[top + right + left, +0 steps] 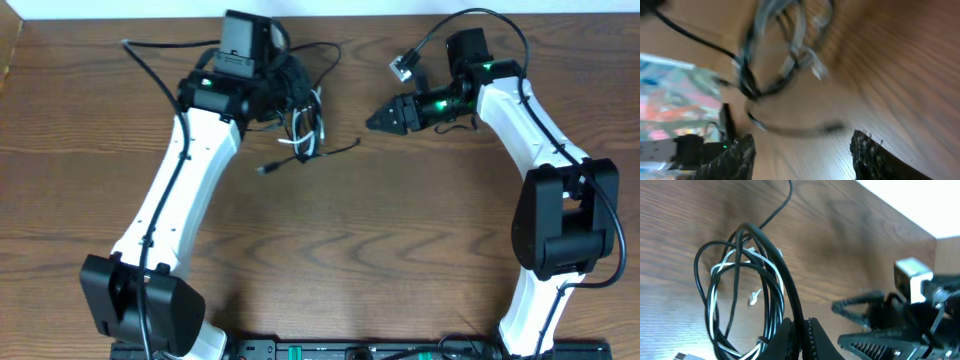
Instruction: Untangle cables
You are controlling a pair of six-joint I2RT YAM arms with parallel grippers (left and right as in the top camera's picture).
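The left gripper (801, 330) pinches the tangled cables (300, 110), while the right gripper (804, 144) hangs near them, jaws spread apart.

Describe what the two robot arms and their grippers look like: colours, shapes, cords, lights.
The left arm and right arm have white rounded shells with bulky black joint housings. A thin black cord runs along each. Small green lights glow near the wrists. The left gripper and right gripper are black and tapering, with two rough-edged fingers.
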